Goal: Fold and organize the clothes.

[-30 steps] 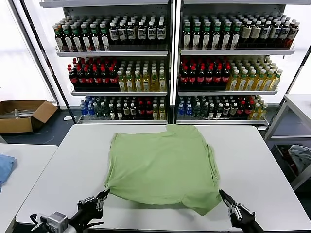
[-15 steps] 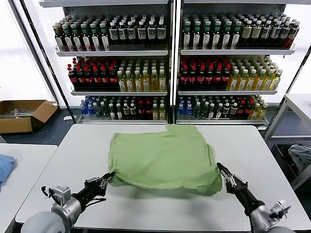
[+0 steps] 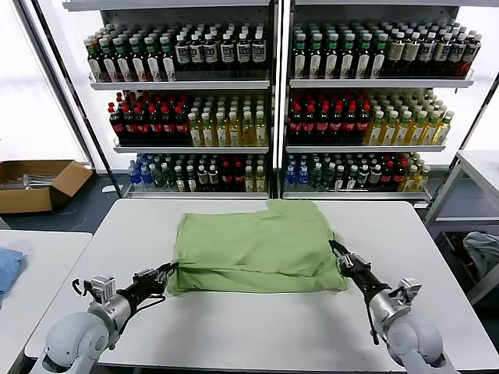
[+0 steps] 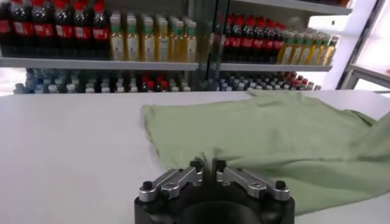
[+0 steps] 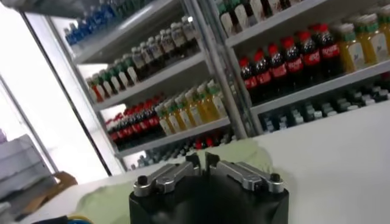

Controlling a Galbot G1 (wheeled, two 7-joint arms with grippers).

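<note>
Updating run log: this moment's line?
shirt: folded, on table | left gripper: at near-left corner | right gripper: at right edge

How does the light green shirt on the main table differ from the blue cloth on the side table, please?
The light green shirt lies folded in the middle of the main table and is fully in view. The blue cloth sits at the side table's edge and is mostly cut off in the head view. The shirt is pale green, the cloth blue. Both are soft fabric on white tabletops.
</note>
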